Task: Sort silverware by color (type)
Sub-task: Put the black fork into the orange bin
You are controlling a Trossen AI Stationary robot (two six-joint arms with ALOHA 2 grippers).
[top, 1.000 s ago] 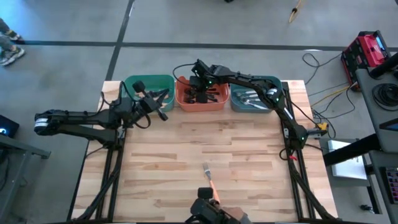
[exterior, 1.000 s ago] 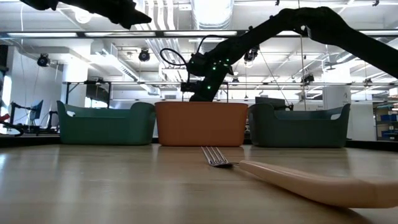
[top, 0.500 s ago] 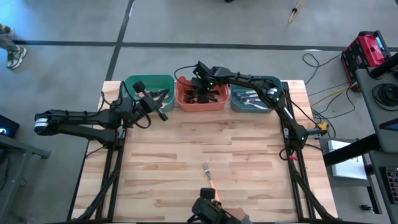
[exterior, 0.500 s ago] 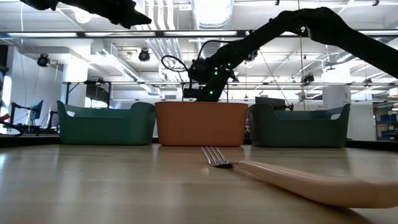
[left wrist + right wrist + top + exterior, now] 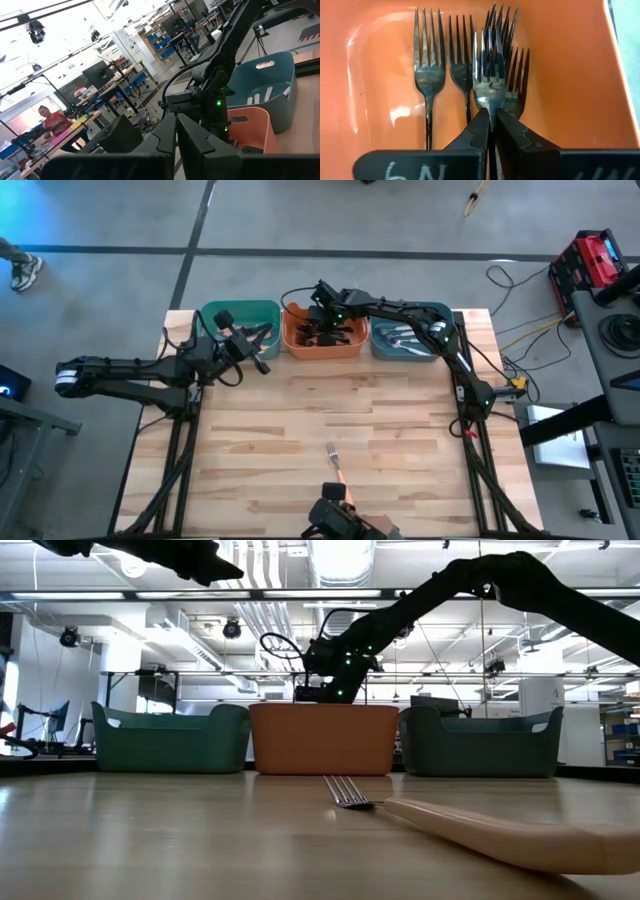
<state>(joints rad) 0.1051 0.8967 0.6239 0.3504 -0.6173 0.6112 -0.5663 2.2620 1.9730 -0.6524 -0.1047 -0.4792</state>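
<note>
The right hand (image 5: 490,131) is pinched shut on a fork (image 5: 489,85), tines pointing away, down inside the orange bin (image 5: 322,332) — other forks (image 5: 429,75) lie on the bin floor just beneath. Beside it, the left hand (image 5: 256,362) hangs closed and empty near the green bin (image 5: 237,315). Well away on the table (image 5: 260,430) lies an orange-handled fork (image 5: 335,463).
</note>
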